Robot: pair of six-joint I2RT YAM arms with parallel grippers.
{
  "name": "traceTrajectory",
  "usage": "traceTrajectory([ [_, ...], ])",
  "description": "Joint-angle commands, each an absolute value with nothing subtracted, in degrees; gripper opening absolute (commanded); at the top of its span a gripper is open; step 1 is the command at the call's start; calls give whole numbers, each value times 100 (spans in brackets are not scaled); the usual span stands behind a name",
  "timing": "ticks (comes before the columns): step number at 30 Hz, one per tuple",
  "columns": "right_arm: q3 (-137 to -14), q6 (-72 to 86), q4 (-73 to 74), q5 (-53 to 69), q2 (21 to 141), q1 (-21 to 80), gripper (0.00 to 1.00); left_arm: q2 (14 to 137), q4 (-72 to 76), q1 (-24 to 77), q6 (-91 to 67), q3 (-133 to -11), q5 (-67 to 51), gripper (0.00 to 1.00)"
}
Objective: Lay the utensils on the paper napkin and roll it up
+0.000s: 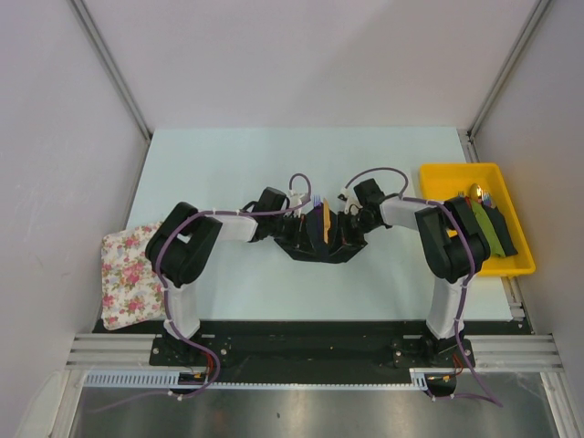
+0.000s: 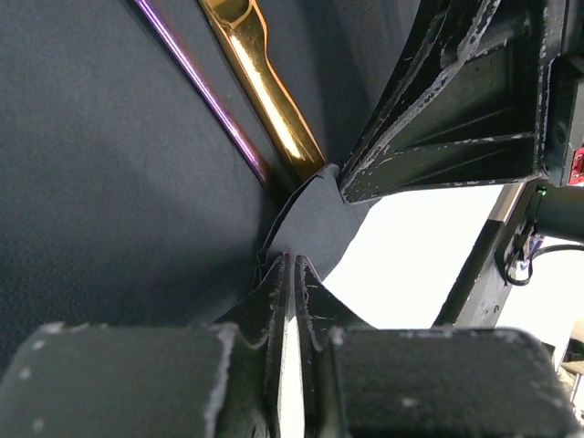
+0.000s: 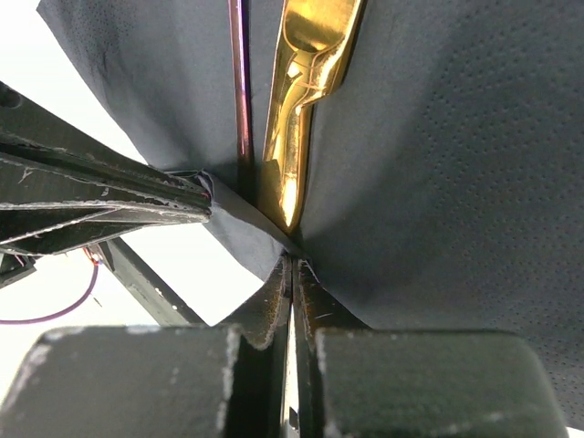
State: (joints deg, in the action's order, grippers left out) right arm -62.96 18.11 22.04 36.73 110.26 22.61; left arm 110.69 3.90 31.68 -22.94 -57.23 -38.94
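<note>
The black paper napkin is held at the middle of the table, between the two arms, with the utensils cradled in its fold: a glossy gold handle and, just beside it, a thinner rod with a purple sheen. The fingers of the left gripper are pressed together on a puckered bit of the sheet's edge. The right gripper is likewise closed on the paper, so the two pinch points lie near each other. The napkin is judged thin, limp and easily torn, so it is best taken at its edge and pulled only lightly. The utensils are judged stiff, light and slippery, and likely to slide along the fold if it is tilted. Whether the sheet is fully clear of the table cannot be told from above.
</note>
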Motion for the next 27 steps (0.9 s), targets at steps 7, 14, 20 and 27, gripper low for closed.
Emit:
traceTrajectory([
  [7,-6583,1617,2303,3428,10847,2347,12,11206,369,3146,-2320,-5818,-3604,5],
  [14,-6627,1521,2496,3392,10442,2268,26,11215,299,3155,-2312,-5792,-3480,2],
  [20,-6609,1363,2759,3226,10187,1890,40,11215,299,3155,-2329,-5783,-3472,2],
  [27,-6478,1099,3137,2805,10081,1240,65,11206,316,3146,-2347,-5775,-3472,1],
])
